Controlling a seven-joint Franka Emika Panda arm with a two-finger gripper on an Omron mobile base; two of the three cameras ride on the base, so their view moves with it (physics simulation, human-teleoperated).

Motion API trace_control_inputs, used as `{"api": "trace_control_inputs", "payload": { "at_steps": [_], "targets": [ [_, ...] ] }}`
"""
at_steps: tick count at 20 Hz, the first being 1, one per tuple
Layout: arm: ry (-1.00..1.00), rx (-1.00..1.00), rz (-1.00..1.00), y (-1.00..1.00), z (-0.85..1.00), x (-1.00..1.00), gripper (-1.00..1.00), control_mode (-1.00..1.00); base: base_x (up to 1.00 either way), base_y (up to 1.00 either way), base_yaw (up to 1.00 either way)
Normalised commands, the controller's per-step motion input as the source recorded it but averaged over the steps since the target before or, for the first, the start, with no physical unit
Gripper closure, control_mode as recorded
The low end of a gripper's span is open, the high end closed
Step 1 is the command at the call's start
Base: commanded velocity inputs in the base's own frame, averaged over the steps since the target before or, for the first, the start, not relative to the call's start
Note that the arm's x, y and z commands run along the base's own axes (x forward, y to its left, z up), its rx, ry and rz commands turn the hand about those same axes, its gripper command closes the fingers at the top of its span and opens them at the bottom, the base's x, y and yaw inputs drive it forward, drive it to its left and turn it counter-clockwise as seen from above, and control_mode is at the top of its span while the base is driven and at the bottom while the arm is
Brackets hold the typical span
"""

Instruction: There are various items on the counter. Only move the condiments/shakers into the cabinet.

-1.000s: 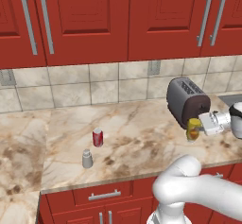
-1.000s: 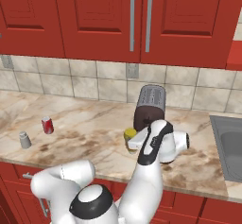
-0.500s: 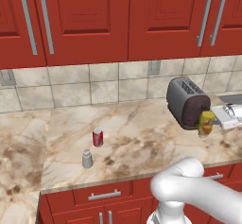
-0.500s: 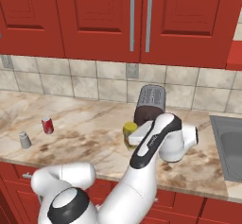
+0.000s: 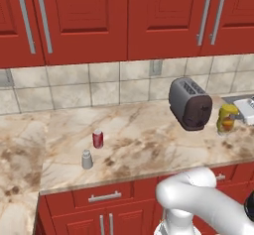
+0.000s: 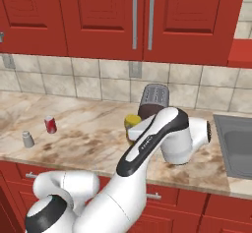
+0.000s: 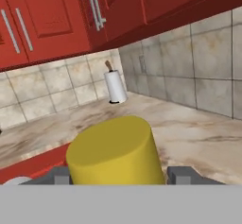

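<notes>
My gripper [image 7: 120,176] is shut on a yellow bottle [image 7: 113,152], whose wide cap fills the space between the two dark fingertips [image 7: 182,175]. In the left base view the same yellow bottle [image 5: 226,119] hangs to the right of the toaster, with the gripper [image 5: 242,111] at the frame's right edge. In the right base view the yellow bottle [image 6: 131,124] peeks out from behind the arm. A small grey shaker [image 5: 87,159] [image 6: 28,139] stands near the front edge of the marble counter [image 5: 149,145]. A corner of the open red cabinet [image 6: 241,54] shows at the upper right.
A red soda can [image 5: 97,139] [image 6: 50,124] stands just behind the shaker. A dark grey toaster [image 5: 190,103] [image 6: 155,98] sits against the tiled wall. A sink [image 6: 236,143] lies at the right. A paper towel roll [image 7: 115,87] stands far along the counter. Closed red cabinets hang overhead.
The gripper has carried the yellow bottle up off the counter and to the right, past the toaster. The whole picture has slid slightly left, so the camera moved a little.
</notes>
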Motion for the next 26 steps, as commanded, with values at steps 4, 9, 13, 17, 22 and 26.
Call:
{"api": "trace_control_inputs", "payload": {
  "at_steps": [4, 9, 13, 17, 22, 26],
  "targets": [
    [0.0, 0.0, 0.0, 0.0, 0.0, 0.0, 1.0, 1.0, -0.23, -0.83, -0.02],
    [0.0, 0.0, 0.0, 0.0, 0.0, 0.0, 1.0, 1.0, -0.03, -0.99, 0.0],
    [0.0, 0.0, 0.0, 0.0, 0.0, 0.0, 1.0, 1.0, 0.0, -1.0, 0.0],
    [0.0, 0.0, 0.0, 0.0, 0.0, 0.0, 1.0, 1.0, 0.0, -1.0, 0.0],
    [0.0, 0.0, 0.0, 0.0, 0.0, 0.0, 1.0, 1.0, 0.09, -0.83, 0.0],
    [0.0, 0.0, 0.0, 0.0, 0.0, 0.0, 1.0, 1.0, 0.27, -0.37, 0.0]
  ]
}}
